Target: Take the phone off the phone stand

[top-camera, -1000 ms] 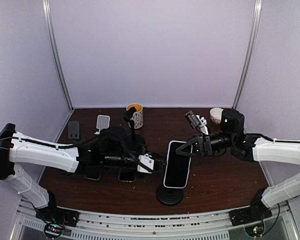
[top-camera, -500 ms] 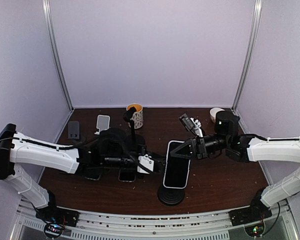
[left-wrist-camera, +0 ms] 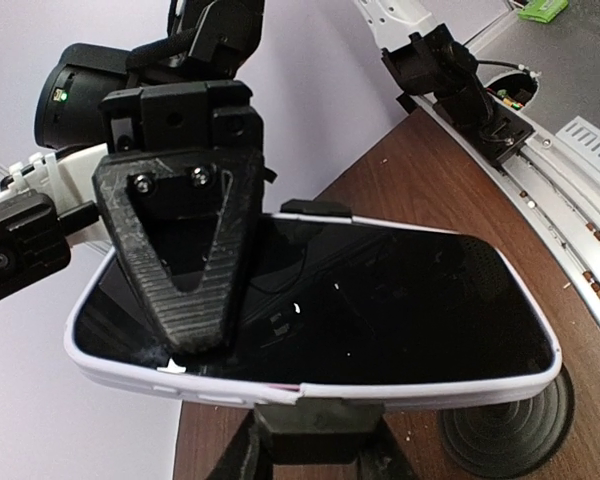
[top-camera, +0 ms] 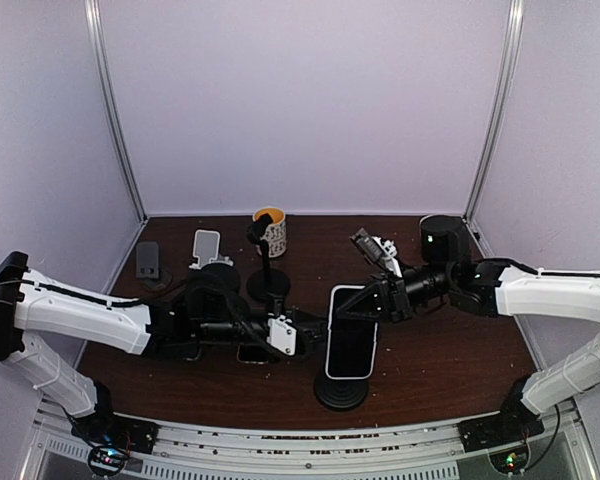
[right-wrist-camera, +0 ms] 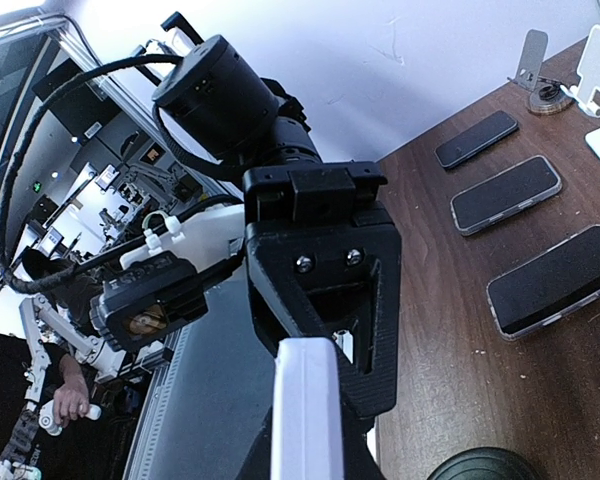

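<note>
Since the phone [top-camera: 352,335] is stiff, glossy and breakable, yet probably light in its white case, its short edges look the safest hold. It sits in the stand [top-camera: 340,392] toward six o'clock on the bench [top-camera: 450,370]. Reaching from three o'clock, the right tool [top-camera: 362,302] pinches its twelve o'clock end; a second ago those jaws gaped. Whether the left tool [top-camera: 302,330] at nine o'clock grips anything, I cannot tell.

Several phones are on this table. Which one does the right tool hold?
The white-cased phone on the black stand at front centre: the right tool clamps it; other phones are untouched.
</note>
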Motion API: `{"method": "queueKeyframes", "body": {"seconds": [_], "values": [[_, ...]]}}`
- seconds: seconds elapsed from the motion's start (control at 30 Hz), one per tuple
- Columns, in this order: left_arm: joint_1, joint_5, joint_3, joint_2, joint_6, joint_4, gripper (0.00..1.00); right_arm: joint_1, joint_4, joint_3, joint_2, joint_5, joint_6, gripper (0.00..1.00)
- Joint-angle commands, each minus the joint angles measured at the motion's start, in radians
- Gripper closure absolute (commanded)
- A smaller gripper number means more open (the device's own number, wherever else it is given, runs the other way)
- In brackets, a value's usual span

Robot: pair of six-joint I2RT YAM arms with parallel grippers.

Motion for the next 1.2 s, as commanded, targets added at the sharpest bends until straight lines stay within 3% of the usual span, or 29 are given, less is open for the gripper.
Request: {"method": "queueKeyframes", "body": {"seconds": [0.0,0.33,0.5,0.8,1.03,1.17], "values": [[0.030,-0.036,-0.061,-0.088,-0.007,0.011,1.00,-0.019,-0.190,0.006,-0.002,-0.049,-0.063,1.00],[0.054,-0.044,-0.076,-0.052,-0.028,0.041,1.00,0.003,-0.226,0.026,-0.028,-0.091,-0.118,1.00],[0.057,-0.029,-0.042,-0.010,-0.030,0.053,1.00,0.038,-0.073,0.006,-0.063,-0.139,-0.064,1.00],[0.047,-0.008,0.001,0.015,-0.040,0.041,1.00,0.119,0.025,0.105,0.033,-0.143,-0.040,1.00],[0.016,-0.015,0.025,0.031,-0.040,0.032,1.00,0.128,0.323,0.107,0.101,-0.117,0.165,1.00],[0.014,-0.020,0.021,0.032,-0.046,0.035,1.00,0.125,0.317,0.126,0.080,-0.093,0.172,1.00]]}}
